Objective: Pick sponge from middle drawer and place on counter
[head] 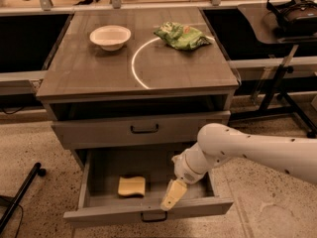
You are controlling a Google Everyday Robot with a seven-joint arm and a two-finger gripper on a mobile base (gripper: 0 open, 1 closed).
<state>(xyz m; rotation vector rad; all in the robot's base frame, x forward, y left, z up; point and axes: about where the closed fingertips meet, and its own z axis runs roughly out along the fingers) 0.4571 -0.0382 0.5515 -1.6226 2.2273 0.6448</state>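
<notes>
A single-arm robot's gripper (171, 198) hangs inside the pulled-out middle drawer (114, 213), angled down and to the left toward the middle of the drawer's front, just behind the narrow front panel. Seen side-on, it does not show whether it is spread or closed; nothing is seen in it. The white arm (257, 150) reaches in from the right edge of the desk, below the counter's front-right corner.

The sponge (132, 186), a pale-yellow block, lies flat on the drawer floor left of centre, near the gripper but apart from it. It is the only loose item visible in the drawer.

Above the open drawer, the taller grey drawer (99, 131) is closed. A dark open recess lies between it and the counter (99, 73).

On the counter, a white bowl (110, 36) stands upright near the back-left corner, its inside showing only white. A crumpled green snack bag (182, 35) lies toward the back-right corner. A thin white arc (134, 68) curves across the middle of the top between them, its upper end running under the bag.
</notes>
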